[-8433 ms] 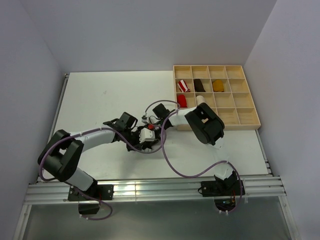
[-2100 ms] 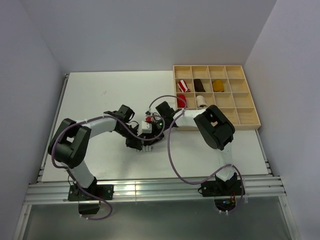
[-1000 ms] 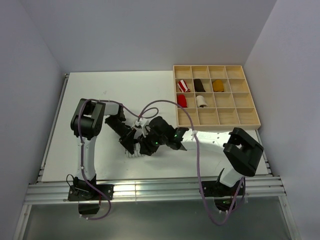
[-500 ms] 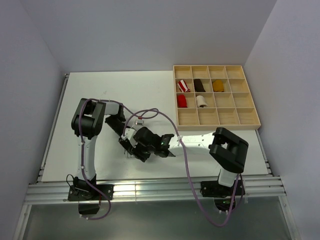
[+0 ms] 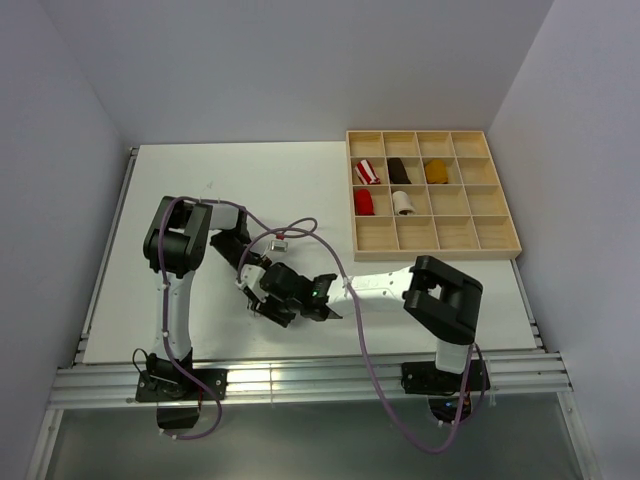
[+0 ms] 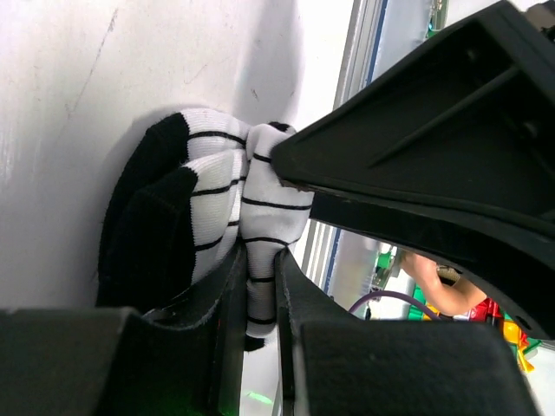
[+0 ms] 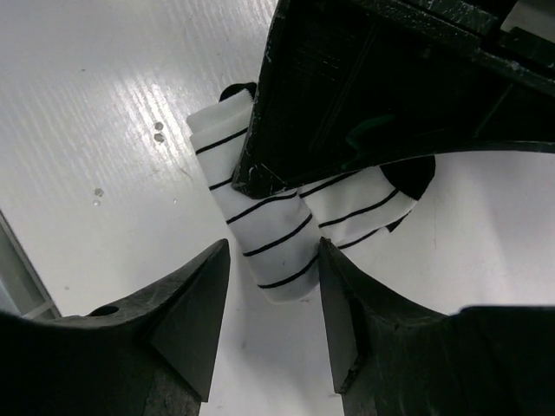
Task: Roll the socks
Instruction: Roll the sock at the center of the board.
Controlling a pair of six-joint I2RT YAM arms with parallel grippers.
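Observation:
The white sock with thin black stripes and a black toe lies partly rolled on the white table. My left gripper is shut on a fold of it. In the right wrist view the roll points toward me, and my right gripper stands open with a finger on each side of the roll's end, barely touching it. From above, both grippers meet at the table's middle front and hide the sock. A cream sock roll sits in a tray cell.
A wooden grid tray stands at the back right. It holds red-and-white, dark brown, mustard and red bundles. Purple cables loop over the table near both arms. The metal rail runs along the front edge.
My right arm has swung leftward from near the tray, bringing its open gripper up to the striped sock. The left gripper has let go and closed again, and has shifted a little and turned.

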